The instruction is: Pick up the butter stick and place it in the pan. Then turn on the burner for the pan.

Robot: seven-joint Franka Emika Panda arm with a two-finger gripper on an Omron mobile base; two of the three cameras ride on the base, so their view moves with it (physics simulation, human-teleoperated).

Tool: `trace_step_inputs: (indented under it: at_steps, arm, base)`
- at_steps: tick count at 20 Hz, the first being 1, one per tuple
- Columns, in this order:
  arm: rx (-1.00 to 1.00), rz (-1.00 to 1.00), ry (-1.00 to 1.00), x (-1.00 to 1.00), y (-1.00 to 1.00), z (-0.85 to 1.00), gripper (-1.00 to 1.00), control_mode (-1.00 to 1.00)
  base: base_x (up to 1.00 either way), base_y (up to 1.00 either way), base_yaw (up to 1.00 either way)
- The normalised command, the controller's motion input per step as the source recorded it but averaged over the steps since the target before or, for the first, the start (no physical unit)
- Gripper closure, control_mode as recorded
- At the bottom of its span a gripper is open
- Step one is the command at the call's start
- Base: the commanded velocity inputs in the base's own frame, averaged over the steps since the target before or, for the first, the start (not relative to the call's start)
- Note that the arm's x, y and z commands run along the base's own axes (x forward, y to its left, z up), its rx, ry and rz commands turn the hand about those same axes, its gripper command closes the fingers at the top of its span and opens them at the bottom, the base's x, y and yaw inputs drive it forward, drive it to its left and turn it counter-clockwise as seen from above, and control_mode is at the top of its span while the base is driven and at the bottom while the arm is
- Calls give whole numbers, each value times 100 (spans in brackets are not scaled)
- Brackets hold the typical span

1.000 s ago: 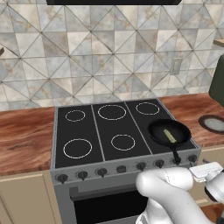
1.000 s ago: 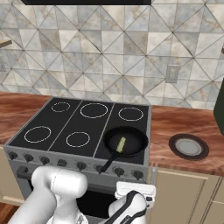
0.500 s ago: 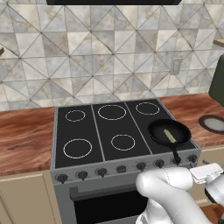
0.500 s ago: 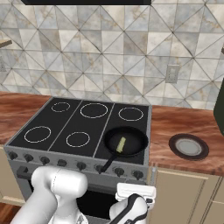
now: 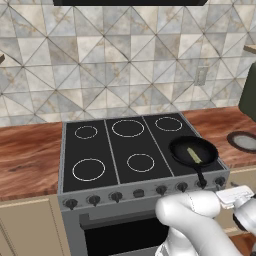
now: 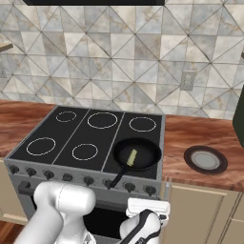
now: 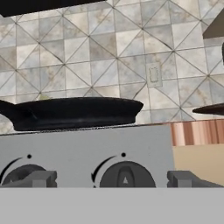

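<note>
The black pan (image 5: pixel 193 151) (image 6: pixel 137 155) sits on the stove's front right burner, handle pointing toward the front edge. The pale yellow butter stick (image 5: pixel 194 155) (image 6: pixel 131 156) lies inside it. In the hand view the pan (image 7: pixel 74 113) appears side-on above the grey control panel, and its wall hides most of the butter. My gripper (image 7: pixel 113 179) is open, low in front of the panel. Its fingertips (image 7: pixel 41 178) stand far apart on either side of a dark knob (image 7: pixel 125 176) below the pan. My white hand (image 6: pixel 147 208) hangs under the stove's front right corner.
A second knob (image 7: pixel 19 175) lies to the left, one of a row of knobs (image 5: pixel 161 189) along the stove front. A flat grey dish with a dark rim (image 6: pixel 205 159) (image 5: pixel 245 141) rests on the wooden counter right of the stove. A dark green object (image 5: pixel 248 95) stands at the far right.
</note>
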Motion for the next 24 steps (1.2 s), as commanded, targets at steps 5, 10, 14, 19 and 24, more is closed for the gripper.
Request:
trace_step_inputs:
  at_steps: [5,10,14,19,24]
  arm:
    - [0,0,0,9,-3,-10,-100,-100]
    - [0,0,0,13,-4,-9,-100,-100]
    - [0,0,0,14,-8,-9,-100,-100]
    - [0,0,0,9,-8,-7,-100,-100]
    - [0,0,0,8,-1,-1,-100,-100]
  base:
    - [0,0,0]
    - [0,0,0]
    - [0,0,0]
    - [0,0,0]
    - [0,0,0]
